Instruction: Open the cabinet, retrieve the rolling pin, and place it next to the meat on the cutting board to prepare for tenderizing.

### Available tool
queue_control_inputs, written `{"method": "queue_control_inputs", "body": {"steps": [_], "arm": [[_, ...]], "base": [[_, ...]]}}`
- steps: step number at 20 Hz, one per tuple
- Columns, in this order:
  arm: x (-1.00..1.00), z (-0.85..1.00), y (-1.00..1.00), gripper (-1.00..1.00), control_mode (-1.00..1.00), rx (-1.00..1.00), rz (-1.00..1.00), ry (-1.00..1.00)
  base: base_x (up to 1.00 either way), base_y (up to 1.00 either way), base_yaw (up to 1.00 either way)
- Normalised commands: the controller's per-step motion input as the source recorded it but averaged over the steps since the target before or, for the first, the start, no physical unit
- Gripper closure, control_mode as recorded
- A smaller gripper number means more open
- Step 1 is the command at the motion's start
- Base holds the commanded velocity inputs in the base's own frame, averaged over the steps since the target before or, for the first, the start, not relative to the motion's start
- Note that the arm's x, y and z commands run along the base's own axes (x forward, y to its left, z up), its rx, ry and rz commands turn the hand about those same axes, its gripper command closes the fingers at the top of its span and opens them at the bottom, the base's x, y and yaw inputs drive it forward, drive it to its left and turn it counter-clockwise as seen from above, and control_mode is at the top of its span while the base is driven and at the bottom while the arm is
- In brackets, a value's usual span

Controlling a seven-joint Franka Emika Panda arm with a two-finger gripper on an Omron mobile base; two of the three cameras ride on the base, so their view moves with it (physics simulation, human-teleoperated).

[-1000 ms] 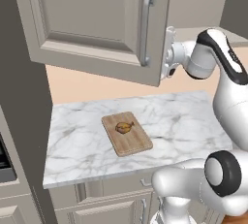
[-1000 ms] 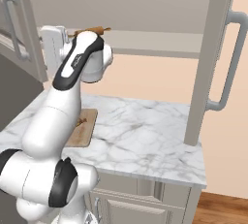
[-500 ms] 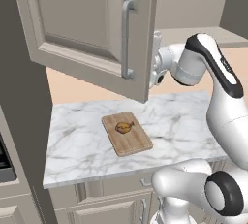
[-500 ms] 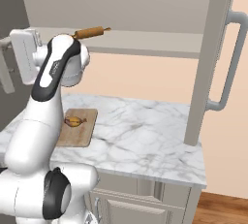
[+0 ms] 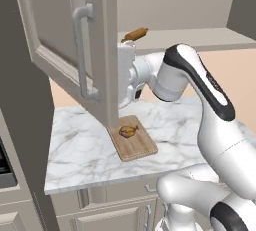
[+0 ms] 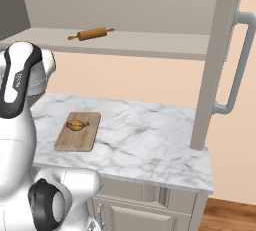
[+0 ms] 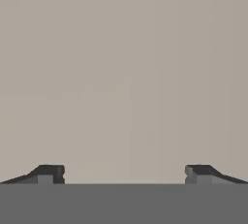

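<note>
The cabinet stands with both doors open: the left door (image 5: 60, 40) juts toward me and the right door (image 6: 216, 75) stands edge-on. The brown rolling pin (image 6: 91, 34) lies on the cabinet's bottom shelf (image 6: 150, 42), and it shows just above my hand as the rolling pin (image 5: 135, 34). My white hand (image 5: 127, 72) is against the inner side of the left door. My gripper (image 7: 124, 173) is open, its fingertips (image 7: 51, 172) wide apart and facing a flat beige panel, with nothing between them. On the counter below, the meat (image 5: 128, 131) rests on the cutting board (image 5: 135, 145).
The marble counter (image 6: 150, 140) spreads to the right of the cutting board (image 6: 77, 131). Both open doors hang out over the counter, their long bar handles (image 5: 84, 50) (image 6: 235, 60) sticking out. A dark appliance (image 5: 4, 170) sits at the left edge.
The left door has swung much further open toward the left, with my hand following it. The rolling pin on the shelf has come into full sight. The base has not moved.
</note>
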Motion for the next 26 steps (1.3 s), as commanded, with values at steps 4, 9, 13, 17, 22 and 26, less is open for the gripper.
{"method": "queue_control_inputs", "body": {"steps": [4,9,13,17,22,26], "arm": [[-0.28,0.00,0.98,-1.00,-1.00,-0.01,0.01,0.06],[-0.07,0.00,0.93,-1.00,-1.00,-0.03,0.00,0.07],[0.00,0.00,0.77,-1.00,-1.00,-0.05,0.00,0.05],[0.00,0.00,0.33,-1.00,-1.00,-0.12,0.00,0.01],[0.00,0.01,-0.24,-1.00,-1.00,-0.11,0.00,-0.07],[0.00,0.13,-0.57,-1.00,-1.00,-0.12,-0.04,-0.11]], "base": [[0.00,0.00,0.00],[0.00,0.00,0.00],[0.00,0.00,0.00],[0.00,0.00,0.00],[0.00,0.00,0.00],[0.00,0.00,0.00]]}}
